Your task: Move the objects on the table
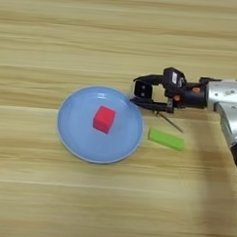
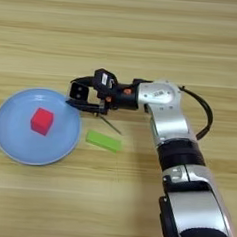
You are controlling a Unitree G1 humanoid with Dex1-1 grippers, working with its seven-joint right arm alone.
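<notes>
Nearest the camera: bare table (image 1: 109, 210), plank stripes running left to right. Right arm (image 2: 181, 145) enters from the bottom right and rises up the picture, bending at the silver elbow joint to reach leftward.

Mid-table: green bar (image 1: 166, 139) lies flat on the wood, just right of the light-blue plate (image 1: 69, 132), apart from its rim. Red cube (image 1: 104, 119) sits on the plate, near its centre. A thin dark shaft (image 1: 170, 122), apparently the screwdriver, slants between bar and gripper; handle not seen.

Farther: gripper (image 1: 140, 93) held level at the plate's upper-right rim, fingers pointing left. The thin dark shaft sits between the two fingers; they appear part shut, holding it.

Progress, as judged: cube looks placed on the plate; screwdriver in hand near the rim, not set down; bar remains on the table.
</notes>
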